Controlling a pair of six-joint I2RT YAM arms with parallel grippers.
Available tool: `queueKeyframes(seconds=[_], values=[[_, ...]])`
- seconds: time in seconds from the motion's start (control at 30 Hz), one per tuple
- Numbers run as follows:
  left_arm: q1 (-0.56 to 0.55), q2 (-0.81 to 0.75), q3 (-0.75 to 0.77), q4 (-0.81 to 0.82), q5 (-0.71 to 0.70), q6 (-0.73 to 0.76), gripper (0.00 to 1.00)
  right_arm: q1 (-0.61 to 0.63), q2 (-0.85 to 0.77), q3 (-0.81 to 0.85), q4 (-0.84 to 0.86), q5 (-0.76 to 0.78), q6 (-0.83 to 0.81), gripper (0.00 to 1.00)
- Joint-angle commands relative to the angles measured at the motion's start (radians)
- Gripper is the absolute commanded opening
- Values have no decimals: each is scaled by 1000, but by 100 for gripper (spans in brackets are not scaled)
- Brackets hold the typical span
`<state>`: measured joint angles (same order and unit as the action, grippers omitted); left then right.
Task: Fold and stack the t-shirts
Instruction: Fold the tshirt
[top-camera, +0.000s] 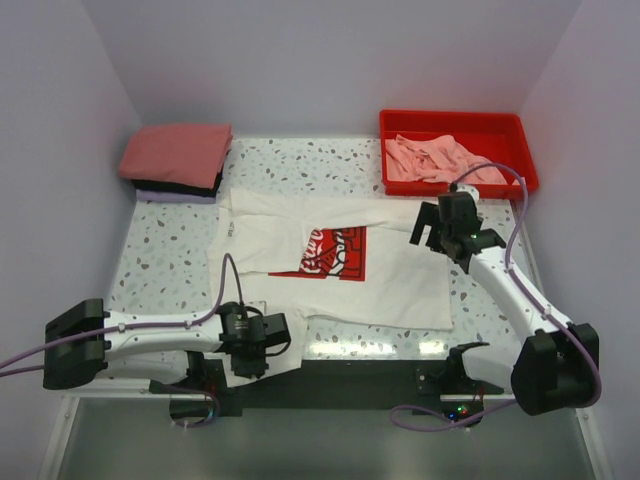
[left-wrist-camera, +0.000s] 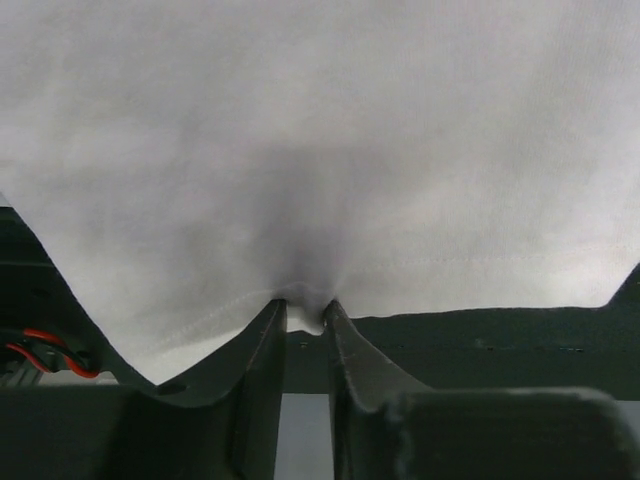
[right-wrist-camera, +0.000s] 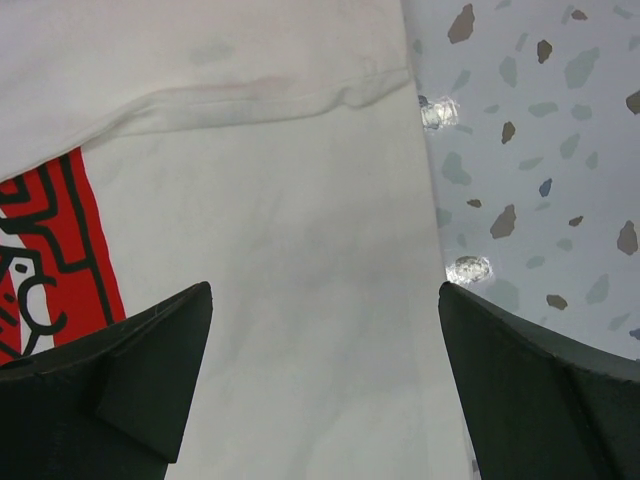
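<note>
On my top view the table (top-camera: 165, 255) filled the floor of the cell. One white tee (top-camera: 400, 285), with a red print at its middle, lay partly folded at the table's centre.

I counted two arms. The left arm (top-camera: 150, 333) lay low and stretched sideways along the near edge, its wrist at the tee's 7 o'clock corner. The right arm (top-camera: 510, 290) rose from its base at 5 o'clock and leaned in, its wrist over the tee's 3 o'clock edge.

One red tray (top-camera: 450, 118) sat at 1 o'clock, holding a loose heap of pink tees (top-camera: 430, 160); I could not count them. At 11 o'clock stood one stack of three folded tees: a salmon tee (top-camera: 175, 150) on top, a black tee (top-camera: 185, 186) under it and a lavender tee (top-camera: 165, 197) at the bottom.

The left gripper (left-wrist-camera: 305, 312) had its fingers nearly together, pinching a bunched bit of the white tee's near hem. The right gripper (right-wrist-camera: 325, 290) was spread wide and held nothing, one finger above the cloth and the other above bare table.
</note>
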<state>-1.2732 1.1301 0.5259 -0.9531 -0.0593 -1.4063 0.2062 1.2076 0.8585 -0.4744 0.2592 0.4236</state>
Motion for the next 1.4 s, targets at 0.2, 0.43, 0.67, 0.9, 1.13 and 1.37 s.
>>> queueKeyframes(seconds=[0.2, 0.43, 0.67, 0.9, 1.13, 1.37], values=[[-8, 22, 5, 40, -34, 13, 0, -5, -222, -104, -258, 3, 167, 99], [-6, 14, 72, 20, -80, 59, 0, -5, -462, -203, -450, -113, 306, 99], [-8, -42, 114, -16, -140, 69, 0, -7, -568, -321, -461, -179, 446, 99], [-5, -101, 172, -65, -218, 75, 0, -7, -522, -392, -463, -192, 509, 98], [-5, -96, 247, -176, -290, 63, 0, -5, -527, -457, -400, -170, 549, 90], [34, -98, 286, -225, -323, 79, 0, -7, -458, -477, -343, -136, 517, 67]])
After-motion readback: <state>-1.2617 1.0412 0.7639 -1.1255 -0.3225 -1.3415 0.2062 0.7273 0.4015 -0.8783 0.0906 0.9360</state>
